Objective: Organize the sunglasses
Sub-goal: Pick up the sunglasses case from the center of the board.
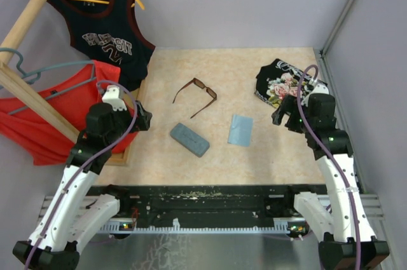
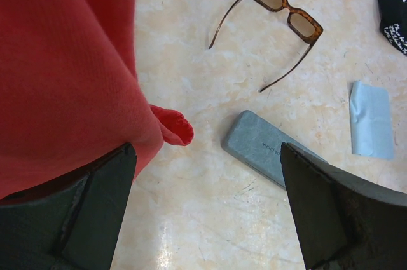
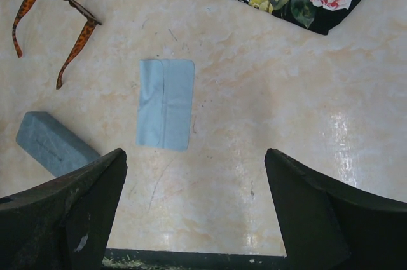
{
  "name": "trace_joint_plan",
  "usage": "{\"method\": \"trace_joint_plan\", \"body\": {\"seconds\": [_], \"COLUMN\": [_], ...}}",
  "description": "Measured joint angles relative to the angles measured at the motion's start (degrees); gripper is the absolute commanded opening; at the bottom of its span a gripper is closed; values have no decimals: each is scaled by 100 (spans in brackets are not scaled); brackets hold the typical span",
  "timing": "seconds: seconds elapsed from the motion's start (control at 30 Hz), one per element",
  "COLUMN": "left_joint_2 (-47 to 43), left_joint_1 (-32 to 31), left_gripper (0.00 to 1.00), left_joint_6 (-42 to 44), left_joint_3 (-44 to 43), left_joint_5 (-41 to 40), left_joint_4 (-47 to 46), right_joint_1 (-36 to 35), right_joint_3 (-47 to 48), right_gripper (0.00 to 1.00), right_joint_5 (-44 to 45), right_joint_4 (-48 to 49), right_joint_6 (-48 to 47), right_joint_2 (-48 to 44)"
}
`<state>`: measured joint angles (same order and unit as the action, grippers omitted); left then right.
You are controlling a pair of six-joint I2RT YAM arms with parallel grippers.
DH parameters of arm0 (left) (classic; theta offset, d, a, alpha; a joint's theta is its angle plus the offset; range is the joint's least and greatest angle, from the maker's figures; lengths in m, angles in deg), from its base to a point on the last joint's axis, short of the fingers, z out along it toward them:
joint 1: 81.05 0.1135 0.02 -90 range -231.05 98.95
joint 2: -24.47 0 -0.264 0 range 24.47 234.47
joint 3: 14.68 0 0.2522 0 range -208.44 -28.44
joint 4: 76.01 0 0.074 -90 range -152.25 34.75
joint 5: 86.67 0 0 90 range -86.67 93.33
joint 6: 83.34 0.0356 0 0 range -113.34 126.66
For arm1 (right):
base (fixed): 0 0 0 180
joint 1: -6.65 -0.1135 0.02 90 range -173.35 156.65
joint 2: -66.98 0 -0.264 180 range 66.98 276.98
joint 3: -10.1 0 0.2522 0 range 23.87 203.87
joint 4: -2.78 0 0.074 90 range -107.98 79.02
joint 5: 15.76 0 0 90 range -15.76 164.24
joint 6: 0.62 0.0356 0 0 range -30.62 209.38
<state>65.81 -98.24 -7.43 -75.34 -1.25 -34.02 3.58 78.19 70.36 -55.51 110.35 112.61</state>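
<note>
One pair of sunglasses (image 1: 196, 95) lies unfolded on the table (image 1: 267, 155), toward the far middle, its temples spread and pointing to the near left. Nearer the bases lies a grey case (image 1: 189, 139), with a blue cloth (image 1: 241, 130) to its right; all three lie apart. The left gripper (image 2: 208, 152) hovers at the table's left edge with jaws wide, holding nothing, a red shirt (image 2: 63, 73) hanging just beside one finger. The right gripper (image 3: 195, 155) hovers at the right, near a floral fabric (image 1: 280, 82), jaws also wide and empty, touching nothing.
</note>
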Motion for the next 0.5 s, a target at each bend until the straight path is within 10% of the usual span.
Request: {"method": "trace_joint_plan", "body": {"seconds": [0.5], "left_joint_2": [-76], "left_joint_1": [0], "left_gripper": [100], "left_joint_6": [0], "left_joint_3": [44], "left_joint_5": [15], "left_joint_4": [-7], "right_joint_1": [-70], "right_joint_3": [2], "right_gripper": [92], "right_joint_5": [35], "right_joint_4": [0], "right_joint_6": [-177], "right_joint_2": [232]}}
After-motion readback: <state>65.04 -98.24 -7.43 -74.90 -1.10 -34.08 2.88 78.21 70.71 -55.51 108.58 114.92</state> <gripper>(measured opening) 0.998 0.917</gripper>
